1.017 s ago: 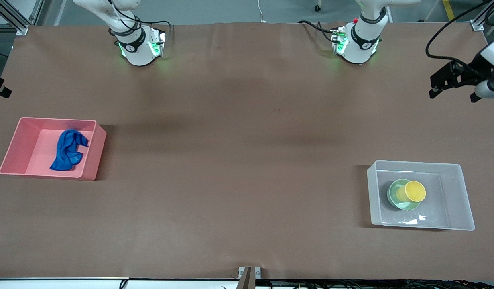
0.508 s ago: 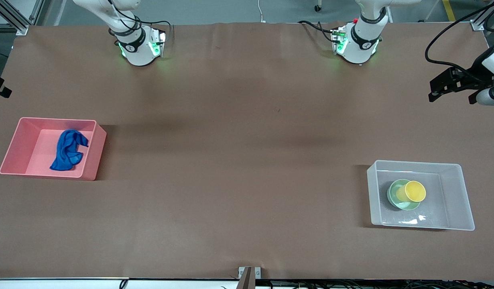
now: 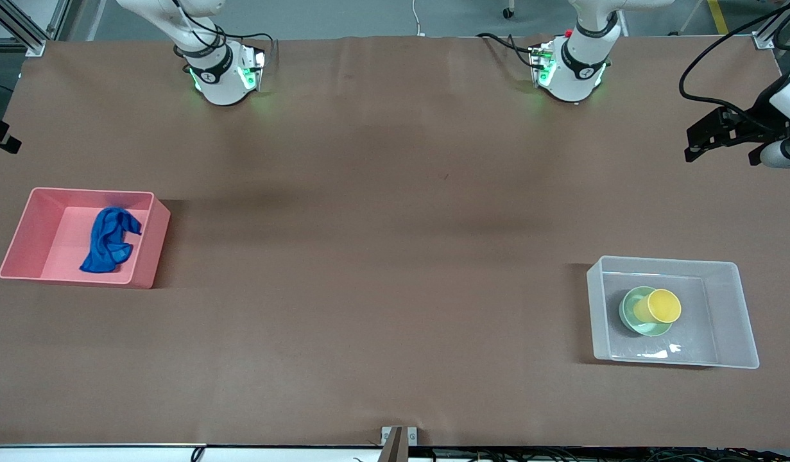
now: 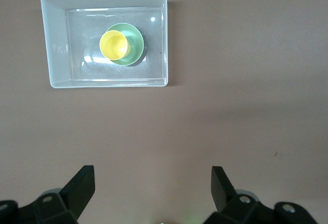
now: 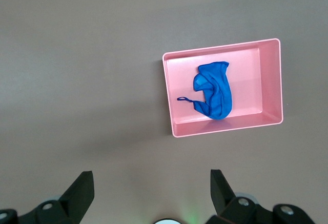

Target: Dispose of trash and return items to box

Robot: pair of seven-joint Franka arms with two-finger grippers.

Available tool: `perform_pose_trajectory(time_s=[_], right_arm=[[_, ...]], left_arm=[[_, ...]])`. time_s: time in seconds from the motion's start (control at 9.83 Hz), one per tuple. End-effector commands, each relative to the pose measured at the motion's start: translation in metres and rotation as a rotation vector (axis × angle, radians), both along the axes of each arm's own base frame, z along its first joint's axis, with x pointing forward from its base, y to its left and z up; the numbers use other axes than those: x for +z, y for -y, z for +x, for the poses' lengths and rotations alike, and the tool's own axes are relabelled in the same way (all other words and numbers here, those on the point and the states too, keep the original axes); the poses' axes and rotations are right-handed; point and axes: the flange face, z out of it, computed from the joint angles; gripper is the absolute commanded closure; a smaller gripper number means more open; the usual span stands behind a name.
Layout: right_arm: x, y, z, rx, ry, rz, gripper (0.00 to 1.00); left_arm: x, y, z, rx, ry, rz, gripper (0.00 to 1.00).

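Nearest the front camera, toward the left arm's end of the tabletop (image 3: 395,256), you have the clear box (image 3: 728,314). Inside it the mint-green bowl (image 3: 631,321) sits on the floor of the box, and the yellow cup (image 3: 663,305) stands in the bowl, leaning slightly. The left wrist view confirms both are nested together within the box walls.

A little farther from that camera, toward the right arm's end, the pink bin (image 3: 29,231) holds the blue rag (image 3: 109,239), crumpled on the bin's floor and fully inside its walls.

Nothing of the task lies loose on the tabletop, so you can judge the work as good as finished: trash disposed of, items returned. What remains, if anything, is only parking the arms.

Farther still, both arms are raised and pulled away from the bins. The left tool (image 4: 152,190) hangs high over bare tabletop, its fingers spread wide apart and holding nothing. The right tool (image 5: 151,190) also hangs high over bare tabletop, fingers likewise wide apart and empty. Both arms appear to be waiting.
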Motion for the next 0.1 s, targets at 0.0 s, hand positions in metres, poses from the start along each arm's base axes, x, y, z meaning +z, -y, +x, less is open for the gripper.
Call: perform_pose_trajectory(time_s=[0.0], right_arm=[[0.0028,0.0008,-0.0020,0.007,-0.010,-0.008,0.00]], left_arm=[[-0.0118,0.0009,-0.0030,0.007,-0.036,0.007,0.00]])
